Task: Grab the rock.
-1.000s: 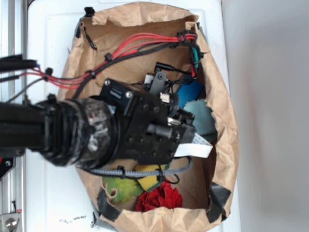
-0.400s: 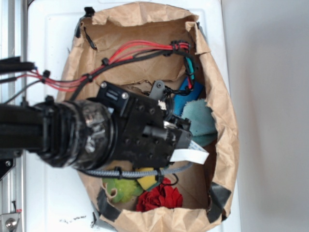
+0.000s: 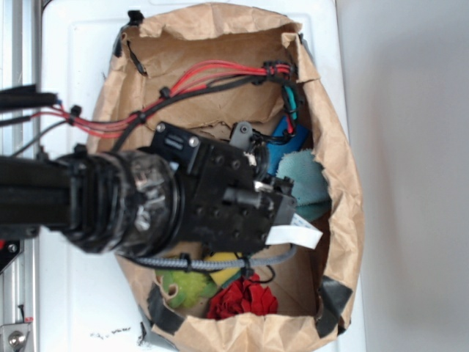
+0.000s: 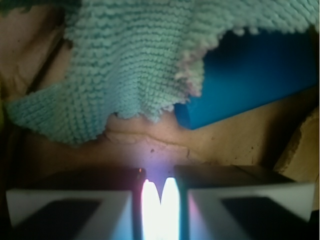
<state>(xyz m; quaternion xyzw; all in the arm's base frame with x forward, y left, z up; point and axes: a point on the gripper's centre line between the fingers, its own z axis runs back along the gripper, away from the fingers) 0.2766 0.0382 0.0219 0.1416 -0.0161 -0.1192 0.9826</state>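
Brown paper bag (image 3: 333, 158) rests on a white surface; inside it the gripper (image 4: 159, 197), shifted slightly since earlier, has its jaws nearly together, empty, near the teal cloth (image 4: 125, 65) and blue block (image 4: 255, 85). No rock shows.

the rock shows in neither view. in the exterior view the arm's black wrist body (image 3: 220, 198) covers the gripper's fingertips and most of the bag (image 3: 337, 183) floor. the wrist view cuts off the teal cloth (image 4: 125, 65) ahead of the jaws at its top edge, and the blue cylinder (image 4: 250, 80) ahead and right at the right edge. the finger pads (image 4: 70, 210) blur in glare.
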